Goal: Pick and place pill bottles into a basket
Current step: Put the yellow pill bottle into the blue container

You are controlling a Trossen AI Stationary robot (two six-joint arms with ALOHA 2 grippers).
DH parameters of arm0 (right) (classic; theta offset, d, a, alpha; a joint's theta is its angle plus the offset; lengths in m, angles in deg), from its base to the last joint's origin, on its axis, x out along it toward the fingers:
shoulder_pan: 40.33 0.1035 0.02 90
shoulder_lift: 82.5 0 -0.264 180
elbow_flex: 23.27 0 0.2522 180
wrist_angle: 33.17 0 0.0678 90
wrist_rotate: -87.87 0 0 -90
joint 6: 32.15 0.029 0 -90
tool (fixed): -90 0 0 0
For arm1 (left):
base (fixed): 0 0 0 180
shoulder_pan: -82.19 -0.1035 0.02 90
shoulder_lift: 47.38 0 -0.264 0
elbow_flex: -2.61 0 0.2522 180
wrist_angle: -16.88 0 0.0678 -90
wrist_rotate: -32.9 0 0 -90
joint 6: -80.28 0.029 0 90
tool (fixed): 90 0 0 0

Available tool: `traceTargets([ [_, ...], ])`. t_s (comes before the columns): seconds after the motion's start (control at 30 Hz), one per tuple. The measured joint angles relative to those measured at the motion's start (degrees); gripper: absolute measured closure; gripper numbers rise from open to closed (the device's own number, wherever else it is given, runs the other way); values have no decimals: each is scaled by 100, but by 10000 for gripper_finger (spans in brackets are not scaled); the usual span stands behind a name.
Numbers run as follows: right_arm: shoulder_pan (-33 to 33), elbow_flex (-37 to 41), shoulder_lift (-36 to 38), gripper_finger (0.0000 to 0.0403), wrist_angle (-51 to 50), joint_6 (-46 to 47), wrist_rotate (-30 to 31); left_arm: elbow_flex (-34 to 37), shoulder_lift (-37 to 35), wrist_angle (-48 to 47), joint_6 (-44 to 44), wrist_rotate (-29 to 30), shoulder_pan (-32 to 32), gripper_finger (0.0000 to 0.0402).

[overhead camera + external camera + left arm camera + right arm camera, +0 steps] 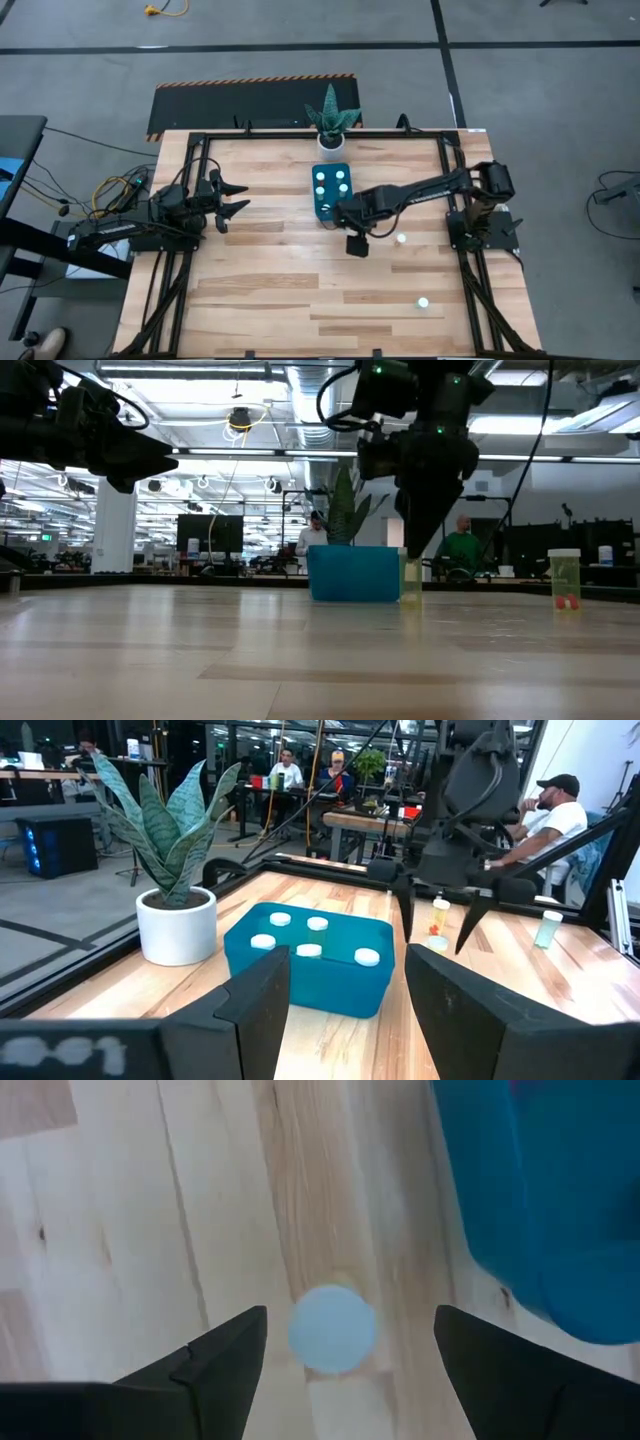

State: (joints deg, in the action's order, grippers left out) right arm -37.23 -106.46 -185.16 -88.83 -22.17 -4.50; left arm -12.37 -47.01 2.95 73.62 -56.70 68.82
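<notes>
Right claw [340, 1345] hung fingers spread over a bottle [332, 1329] standing on the counter [280, 290] just beside the teal basket [331, 193], which already held several; two more bottles sat well apart; probably light, stiff, slick plastic that tips easily, so I'd pinch the body under the cap; left claw [232, 198] waited off left, fingers apart.

Hidden and cut-off parts

In the right wrist view the basket [545, 1200] runs off the picture's edge, and the bottle [332, 1328] between the right claw [350, 1345] fingers shows only its blurred cap; its body is hidden beneath.
</notes>
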Motion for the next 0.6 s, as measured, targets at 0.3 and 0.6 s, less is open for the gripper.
traceTargets([
  [0.3, -38, -7, -103, 185, 177, -34, -196, 0, -1, -2, -2, 4, -1, 214],
  [0.6, -177, -354, -103, 332, 122, -32, -223, 0, 0, -2, 0, 2, -1, 214],
])
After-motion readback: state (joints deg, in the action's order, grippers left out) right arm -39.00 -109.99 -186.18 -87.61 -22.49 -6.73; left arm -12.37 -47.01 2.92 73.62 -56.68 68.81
